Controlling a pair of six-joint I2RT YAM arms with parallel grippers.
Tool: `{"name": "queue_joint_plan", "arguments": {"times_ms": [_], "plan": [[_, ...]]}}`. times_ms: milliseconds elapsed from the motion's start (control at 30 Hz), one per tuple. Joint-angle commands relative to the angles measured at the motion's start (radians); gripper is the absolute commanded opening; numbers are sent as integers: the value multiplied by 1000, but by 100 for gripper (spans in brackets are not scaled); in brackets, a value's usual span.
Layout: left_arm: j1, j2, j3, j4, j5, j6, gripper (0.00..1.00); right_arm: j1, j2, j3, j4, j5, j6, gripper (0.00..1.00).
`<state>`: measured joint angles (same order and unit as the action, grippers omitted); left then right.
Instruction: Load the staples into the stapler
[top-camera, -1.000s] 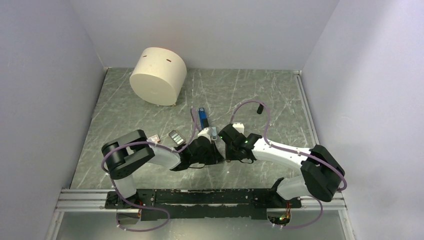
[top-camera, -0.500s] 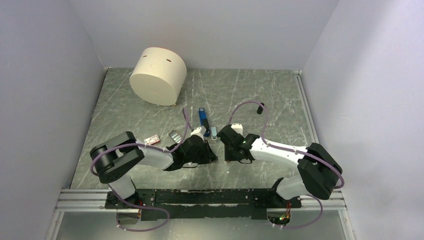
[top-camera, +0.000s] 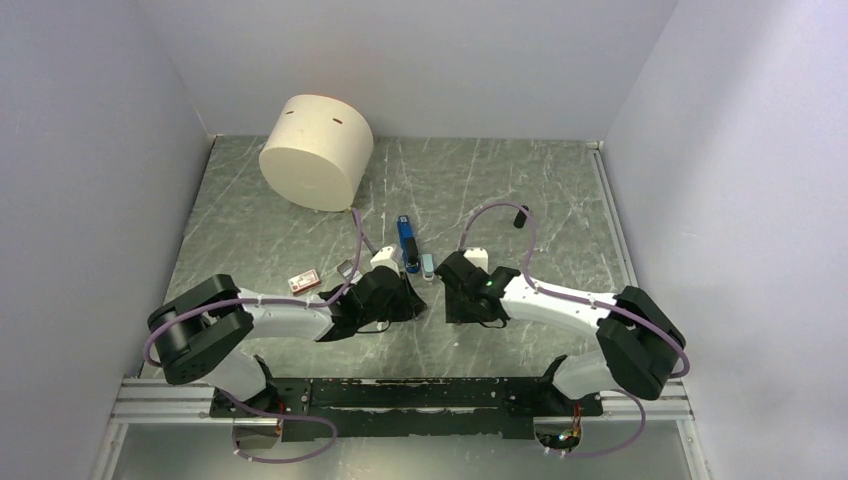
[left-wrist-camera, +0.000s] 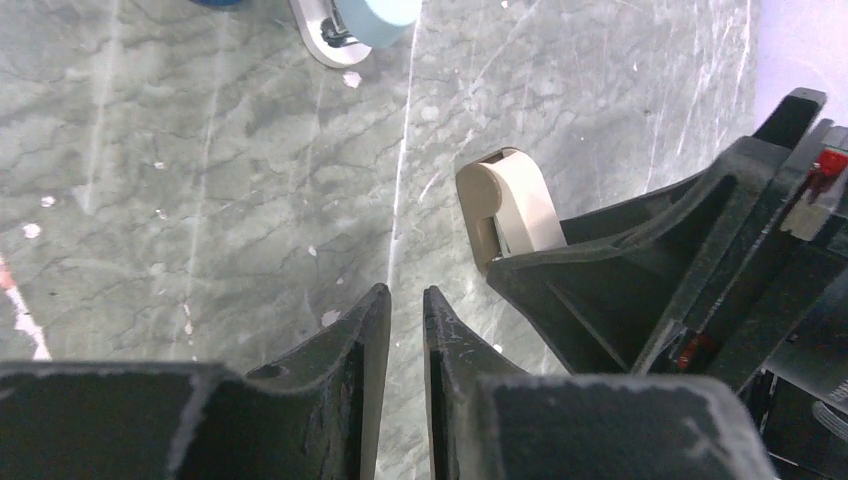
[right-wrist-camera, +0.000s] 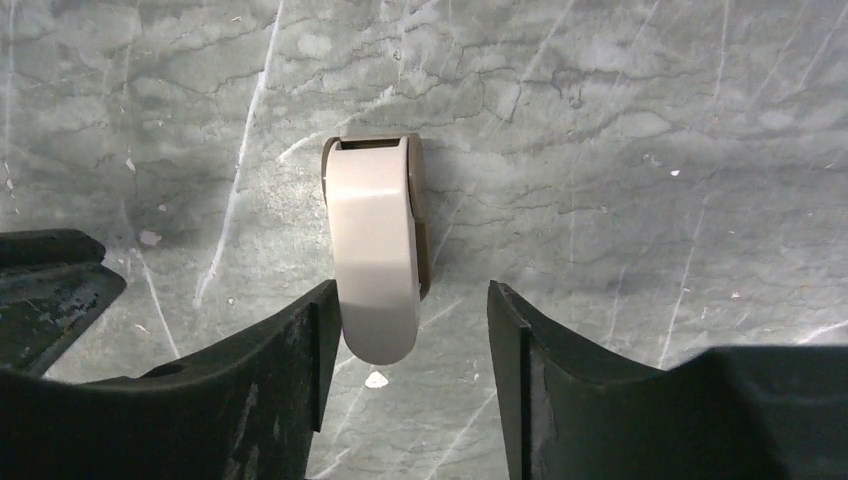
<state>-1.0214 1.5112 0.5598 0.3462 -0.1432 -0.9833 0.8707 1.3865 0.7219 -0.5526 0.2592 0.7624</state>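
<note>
- A cream cylinder (top-camera: 317, 152) stands at the far left of the grey marbled table (top-camera: 540, 180), well apart from everything else.
- The red-and-white box (top-camera: 304, 282) lies flat near the left arm's forearm, its long axis running roughly left to right.
- Just to the right of the box, a small grey block, taken to be the staples (top-camera: 346, 268), rests on the table, partly hidden by the arm's cable. Its direction cannot be made out.
- The left gripper (left-wrist-camera: 405, 300) is low over bare table. Its fingers are drawn almost together with only a thin slit between them, and nothing is held.
- The stapler (top-camera: 405, 240) lies on the table just beyond the two grippers, free of both. Its long axis runs far to near, with the near end leaning slightly right. The hinged end cannot be identified.
- A pale-blue capsule piece (top-camera: 427, 265) sits just beside the stapler's near end, on its right.
- A beige oval lump (right-wrist-camera: 372, 250) lies on the table between the right fingers, its long axis in line with them.
- The right gripper (right-wrist-camera: 411, 290) faces the left one. Its fingers are spread on either side of the lump, with a clear gap on one side and the other finger at the lump's edge. It is not clamped.
</note>
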Motion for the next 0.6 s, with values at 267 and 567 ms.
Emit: {"name": "queue_joint_plan", "arguments": {"times_ms": [267,567], "plan": [[3,-320,78,-396,-169,126,33,1,-271,85,-108,191,-40,76],[4,-737,328,-1079,-475,282,77,0,-496,224,-316,439,-63,100]]}}
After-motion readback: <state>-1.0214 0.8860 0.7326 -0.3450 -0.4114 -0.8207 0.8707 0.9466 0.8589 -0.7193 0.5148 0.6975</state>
